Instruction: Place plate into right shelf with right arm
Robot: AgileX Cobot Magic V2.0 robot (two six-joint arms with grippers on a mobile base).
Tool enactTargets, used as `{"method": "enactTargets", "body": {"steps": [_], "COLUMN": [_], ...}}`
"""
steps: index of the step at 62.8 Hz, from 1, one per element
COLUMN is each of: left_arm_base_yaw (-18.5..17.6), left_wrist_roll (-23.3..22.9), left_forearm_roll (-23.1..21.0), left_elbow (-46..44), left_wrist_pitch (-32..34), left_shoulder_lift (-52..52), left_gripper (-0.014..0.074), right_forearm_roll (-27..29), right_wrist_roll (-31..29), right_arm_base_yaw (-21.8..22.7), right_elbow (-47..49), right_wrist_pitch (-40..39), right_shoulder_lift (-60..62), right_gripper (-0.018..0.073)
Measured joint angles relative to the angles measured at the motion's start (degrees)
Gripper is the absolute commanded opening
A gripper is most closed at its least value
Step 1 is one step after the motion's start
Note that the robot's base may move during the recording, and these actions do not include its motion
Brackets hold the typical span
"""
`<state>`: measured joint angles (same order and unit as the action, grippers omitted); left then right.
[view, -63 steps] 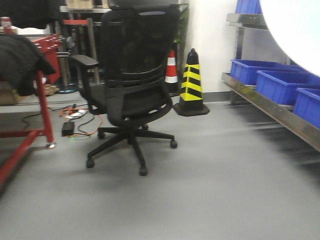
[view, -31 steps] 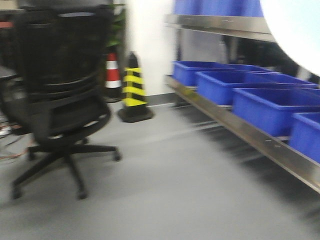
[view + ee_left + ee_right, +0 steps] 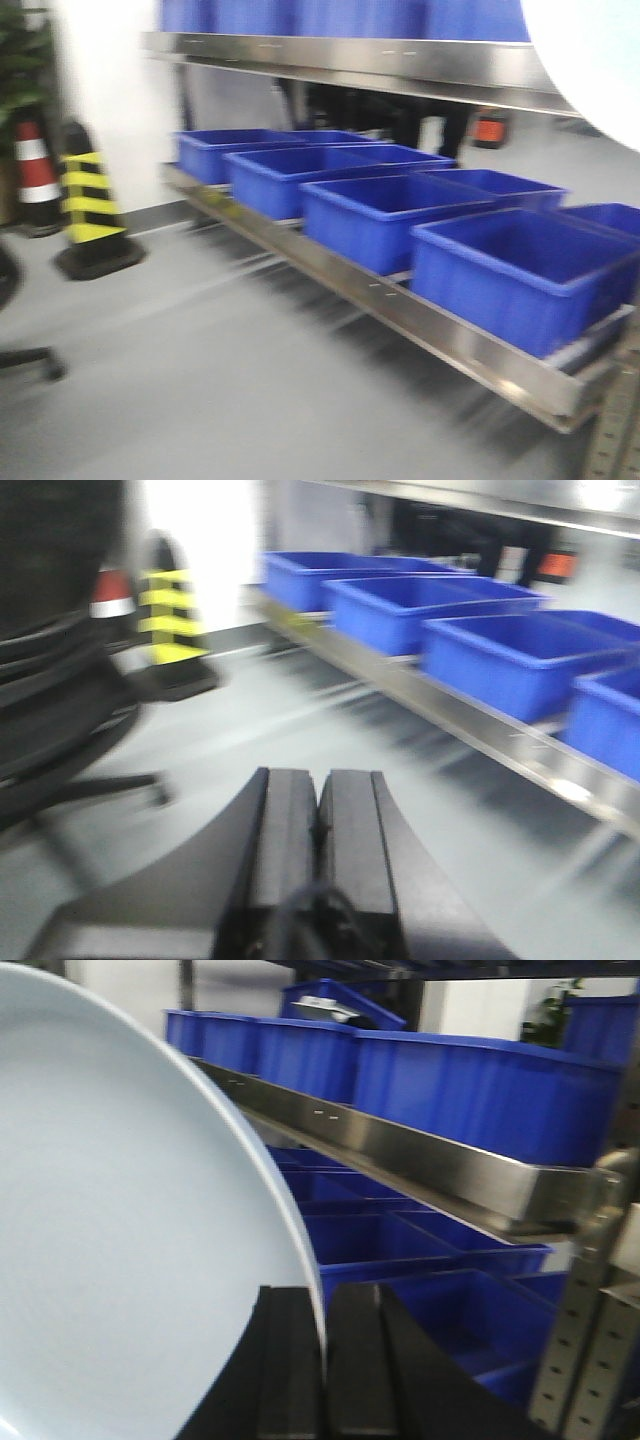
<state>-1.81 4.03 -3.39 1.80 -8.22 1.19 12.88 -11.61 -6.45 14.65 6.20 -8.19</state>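
Observation:
The white plate [image 3: 120, 1210] fills the left of the right wrist view, held on edge; its rim sits between the black fingers of my right gripper [image 3: 322, 1305], which is shut on it. The plate also shows as a white arc at the top right of the front view [image 3: 590, 60]. The stainless-steel right shelf [image 3: 400, 305] with its row of blue bins [image 3: 390, 215] runs across the front view, with an upper rail [image 3: 350, 60]. In the right wrist view the shelf rail [image 3: 400, 1155] lies just right of the plate. My left gripper [image 3: 320, 790] is shut and empty above the floor.
A yellow-and-black cone [image 3: 90, 205] and a red-and-white cone [image 3: 35, 175] stand at the left by the white wall. A black chair base [image 3: 25, 360] is at the left edge; the chair also shows in the left wrist view [image 3: 50, 680]. Grey floor [image 3: 200, 380] lies before the shelf.
The view has swung right: the chair and cones slid left, the shelf and its blue bins came to the centre and closer. The plate stays at the top right.

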Motion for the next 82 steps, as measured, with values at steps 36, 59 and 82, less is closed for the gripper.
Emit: {"method": "enactTargets", "body": {"steps": [36,59,82], "left_arm_base_yaw": [0.00,0.00,0.00], "left_wrist_roll": [0.00,0.00,0.00], "left_forearm_roll": [0.00,0.00,0.00], "left_elbow": [0.00,0.00,0.00], "left_wrist_pitch": [0.00,0.00,0.00], "left_shoulder_lift": [0.00,0.00,0.00], "left_gripper": [-0.0047,-0.0047,-0.0047], "right_forearm_roll": [0.00,0.00,0.00], "right_wrist_roll": [0.00,0.00,0.00], "right_arm_base_yaw": [0.00,0.00,0.00], "right_elbow": [0.00,0.00,0.00], "right_wrist_pitch": [0.00,0.00,0.00], "right_shoulder_lift": [0.00,0.00,0.00], "right_gripper": [0.0052,0.0052,0.0052]}}
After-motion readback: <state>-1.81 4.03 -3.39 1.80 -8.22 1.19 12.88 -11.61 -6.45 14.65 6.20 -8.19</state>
